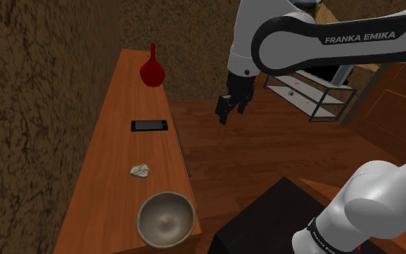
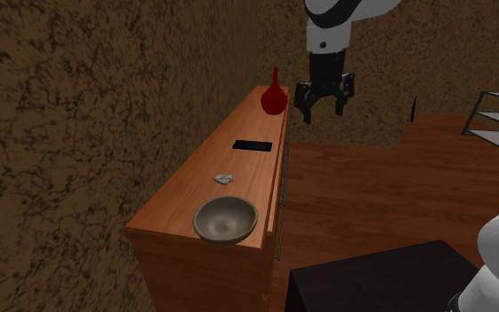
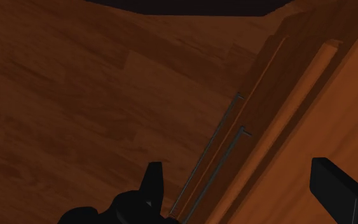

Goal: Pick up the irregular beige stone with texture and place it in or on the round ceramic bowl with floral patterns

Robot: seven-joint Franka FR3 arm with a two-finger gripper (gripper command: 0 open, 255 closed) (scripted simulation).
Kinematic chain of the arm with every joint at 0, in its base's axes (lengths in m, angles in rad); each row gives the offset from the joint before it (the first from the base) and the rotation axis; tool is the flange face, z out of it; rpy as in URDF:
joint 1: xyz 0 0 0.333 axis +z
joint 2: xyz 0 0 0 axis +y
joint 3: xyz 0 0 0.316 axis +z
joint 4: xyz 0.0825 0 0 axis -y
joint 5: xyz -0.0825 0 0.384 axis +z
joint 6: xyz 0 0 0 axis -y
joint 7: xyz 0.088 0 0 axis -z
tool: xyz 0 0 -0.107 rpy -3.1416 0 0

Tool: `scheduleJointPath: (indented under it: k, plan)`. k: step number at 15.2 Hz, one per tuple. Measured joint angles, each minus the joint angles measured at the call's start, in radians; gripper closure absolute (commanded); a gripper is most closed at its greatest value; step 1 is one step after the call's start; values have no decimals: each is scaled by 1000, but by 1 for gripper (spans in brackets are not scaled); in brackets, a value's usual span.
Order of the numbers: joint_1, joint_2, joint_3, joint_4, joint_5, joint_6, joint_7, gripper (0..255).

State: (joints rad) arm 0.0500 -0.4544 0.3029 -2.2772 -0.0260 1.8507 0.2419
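A small pale, rough stone (image 1: 140, 170) (image 2: 224, 178) lies on the top of the long wooden cabinet (image 1: 115, 108) (image 2: 238, 168), between a black phone and the bowl. The round grey-beige bowl (image 1: 166, 219) (image 2: 226, 219) stands at the cabinet's near end, with nothing in it. My black gripper (image 1: 233, 107) (image 2: 325, 99) (image 3: 241, 191) hangs open in the air beside the cabinet's front, over the wooden floor, well apart from the stone. Nothing is between its fingers.
A black phone (image 1: 149, 125) (image 2: 252, 144) lies flat mid-cabinet. A red vase (image 1: 151, 70) (image 2: 273, 97) stands at the far end. Thin metal handles (image 3: 219, 149) run along the cabinet front. A rough brown wall backs the cabinet. A white shelf rack (image 1: 316, 97) stands across the floor.
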Motion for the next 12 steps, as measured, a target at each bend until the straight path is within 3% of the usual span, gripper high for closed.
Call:
scheduleJointPath:
  k: [6,12]
  plan:
    - [6,226,99,122,-46,47,124,0]
    - [33,461,169,264,-135,65,252,0]
